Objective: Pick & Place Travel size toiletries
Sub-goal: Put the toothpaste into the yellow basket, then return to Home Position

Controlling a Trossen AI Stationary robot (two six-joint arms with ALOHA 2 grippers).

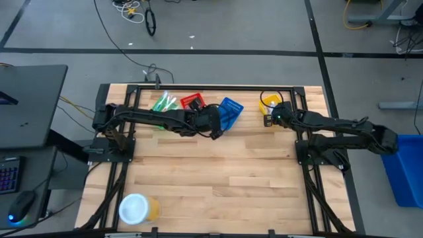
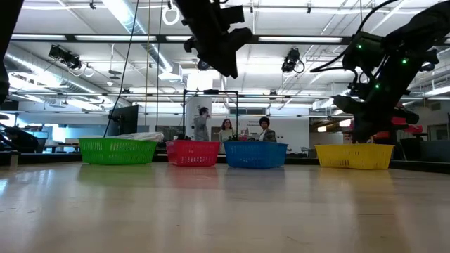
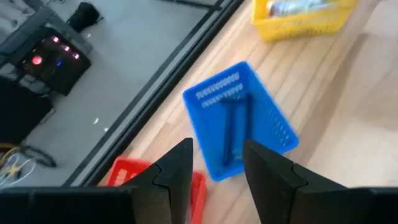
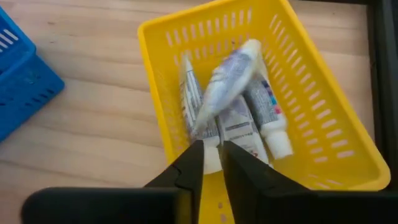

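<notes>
The right tool [image 4: 211, 163] hangs directly above the yellow basket [image 4: 323, 118] at the far right of the bench [image 1: 218, 178], its fingers standing only a narrow slit apart and gripping nothing. Just beyond the fingertips a white tube [image 4: 227, 78] shows blurred and tilted over the other tubes [image 4: 264, 115] lying in the basket; I judge it to be dropping in, so the placing step appears to be at its end here. The left tool [image 3: 214, 165] hovers over the blue basket [image 3: 273, 121], fingers set moderately apart and empty, with a dark blue razor [image 3: 231, 127] lying along that basket's floor. Red basket [image 1: 193, 102] and green basket [image 1: 164, 103] sit in the same far row. Next move, in my judgement: lift the right tool clear of the rim before travelling to another item.
</notes>
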